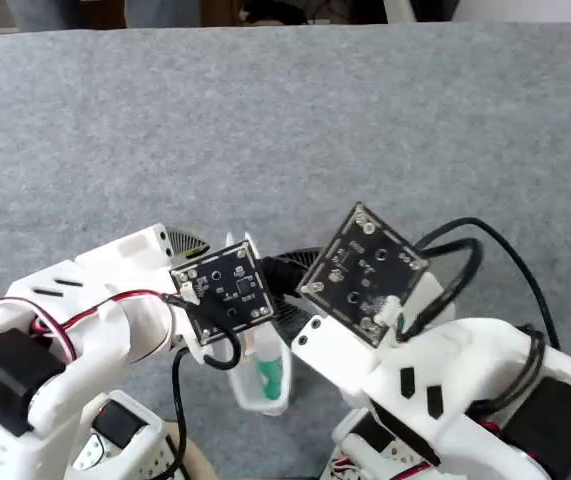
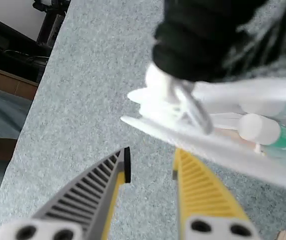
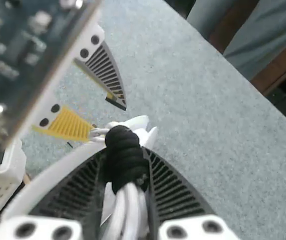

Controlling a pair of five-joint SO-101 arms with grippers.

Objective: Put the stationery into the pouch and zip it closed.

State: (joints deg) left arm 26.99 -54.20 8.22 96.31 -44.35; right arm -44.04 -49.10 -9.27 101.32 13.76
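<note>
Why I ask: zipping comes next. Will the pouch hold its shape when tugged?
Probably not: the pouch has thin translucent walls that look soft and may buckle. With a green-and-white item visible inside, it seems light and would likely slide unless held.

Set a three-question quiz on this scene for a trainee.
1. True or false: the left gripper is shut on the zip ring.
2. What lies inside the pouch? A) scissors B) a white-capped green stick C) a ruler
3. Fill in: the table cover is ____ in colour.

Key: 1 false, its fingers stand apart; 2 B; 3 grey.
</note>
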